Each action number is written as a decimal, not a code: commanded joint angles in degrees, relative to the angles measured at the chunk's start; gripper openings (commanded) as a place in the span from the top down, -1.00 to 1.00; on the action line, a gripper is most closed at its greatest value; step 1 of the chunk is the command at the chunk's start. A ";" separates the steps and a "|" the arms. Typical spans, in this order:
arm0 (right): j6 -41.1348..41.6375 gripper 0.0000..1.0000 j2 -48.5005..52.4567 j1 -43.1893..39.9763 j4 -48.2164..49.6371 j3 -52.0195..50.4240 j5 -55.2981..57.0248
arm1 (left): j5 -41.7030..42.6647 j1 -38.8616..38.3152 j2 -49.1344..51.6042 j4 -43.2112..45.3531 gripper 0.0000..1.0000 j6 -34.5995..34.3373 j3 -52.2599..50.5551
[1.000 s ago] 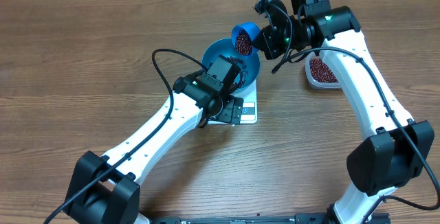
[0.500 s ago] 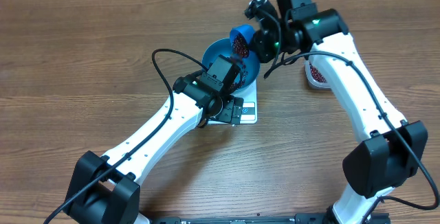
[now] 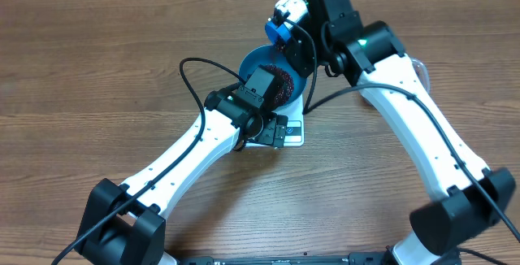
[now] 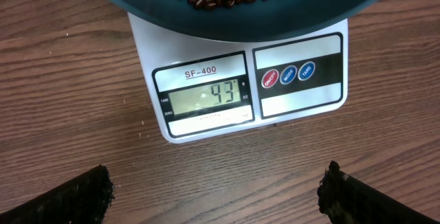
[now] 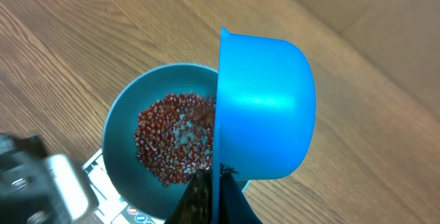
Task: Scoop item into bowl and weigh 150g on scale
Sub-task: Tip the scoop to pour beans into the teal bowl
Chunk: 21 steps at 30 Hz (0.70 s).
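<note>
on the wooden counter [image 3: 97, 70] the white scale [image 4: 206, 62] sits under the blue bowl [image 5: 117, 124], which covers most of its top and leaves only the front strip with the display and three round buttons showing. the display reads 43. the beans [image 5: 175, 138] lie in a loose dark red heap in the bottom of the bowl, spread a bit toward one side, with bare blue wall around them. the right fingers [image 5: 203, 196] are closed tight on the handle of a small blue scoop [image 5: 265, 107], gripping it from below. the scoop is tipped on its side above the far rim of the bowl, its open mouth turned toward the bowl and its rounded back toward the wrist camera, so i cannot tell whether any beans are left inside it. the left fingers [image 4: 75, 196] are spread wide and hold nothing. they hang over the bare counter just in front of the scale, one tip to each side of the display, touching neither the scale nor the bowl.
</note>
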 commanded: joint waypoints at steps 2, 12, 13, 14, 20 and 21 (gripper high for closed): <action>-1.14 0.93 -4.28 -0.02 -1.36 1.68 0.28 | 0.48 -0.39 0.35 0.13 -0.99 -0.81 0.57; -1.25 0.93 -4.13 0.81 -3.50 1.49 0.31 | 0.48 -0.39 0.35 0.13 -0.99 -0.81 0.57; -1.27 0.93 -4.09 1.11 -3.50 1.49 0.35 | 0.48 -0.39 0.35 0.13 -0.99 -0.81 0.57; -1.27 0.93 -4.09 1.36 -3.50 1.38 0.35 | 0.48 -0.39 0.35 0.13 -0.99 -0.81 0.57; -0.85 0.93 -4.09 2.80 -3.26 -0.48 1.95 | 0.48 -0.39 0.35 0.13 -0.99 -0.81 0.59; -0.85 0.93 -3.98 2.93 -3.26 -0.68 2.10 | 0.48 -0.39 0.35 0.13 -0.99 -0.81 0.59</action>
